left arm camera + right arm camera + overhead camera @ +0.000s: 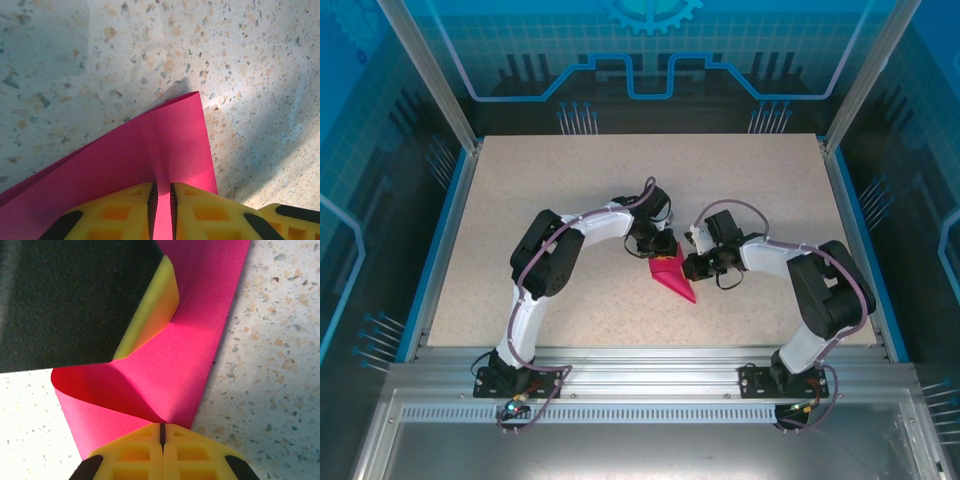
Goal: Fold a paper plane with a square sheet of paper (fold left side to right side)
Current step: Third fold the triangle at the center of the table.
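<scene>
Though the pink paper (672, 279) already tapers to a point on the table (520, 200), it looks to me only partway to a plane. The left gripper (161, 189) has its jaws slightly apart over the paper, which spreads out flat just ahead of the tips. The right gripper (161, 429) has its jaws pressed together, seemingly pinching a curled flap that arches up just beyond them. I'd say that flap is not yet creased down, and the wings are left to fold.
</scene>
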Controlling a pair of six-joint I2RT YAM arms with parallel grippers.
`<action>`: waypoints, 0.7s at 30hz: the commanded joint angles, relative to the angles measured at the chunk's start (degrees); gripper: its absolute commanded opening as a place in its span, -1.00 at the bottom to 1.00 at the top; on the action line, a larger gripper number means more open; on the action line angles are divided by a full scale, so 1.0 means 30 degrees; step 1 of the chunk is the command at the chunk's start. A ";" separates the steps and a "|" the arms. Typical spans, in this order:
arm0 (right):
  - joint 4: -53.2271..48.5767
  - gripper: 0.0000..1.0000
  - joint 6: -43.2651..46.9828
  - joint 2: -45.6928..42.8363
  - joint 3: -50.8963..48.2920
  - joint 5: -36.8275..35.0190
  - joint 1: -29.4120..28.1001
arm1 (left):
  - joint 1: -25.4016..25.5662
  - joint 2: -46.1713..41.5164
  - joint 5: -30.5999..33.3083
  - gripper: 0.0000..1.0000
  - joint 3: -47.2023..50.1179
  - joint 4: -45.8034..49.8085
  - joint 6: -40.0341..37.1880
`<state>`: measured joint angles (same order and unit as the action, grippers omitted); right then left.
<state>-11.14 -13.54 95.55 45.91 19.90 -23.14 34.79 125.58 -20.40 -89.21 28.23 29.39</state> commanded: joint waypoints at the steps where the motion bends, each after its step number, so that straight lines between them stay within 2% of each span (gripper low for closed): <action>1: -0.0634 -1.00 -0.0028 0.0504 0.0413 -0.0289 0.0412 | 0.0358 0.0637 0.0480 -0.59 0.0117 0.1039 -0.0501; 21: -0.1342 -1.00 -0.0233 0.0389 0.0014 -0.0760 0.0417 | 0.0360 0.0548 0.0532 -0.59 0.0067 0.1137 -0.0536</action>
<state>-11.77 -13.56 96.47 46.04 18.57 -23.14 34.79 125.58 -20.38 -89.21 28.23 29.39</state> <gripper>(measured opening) 0.040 0.205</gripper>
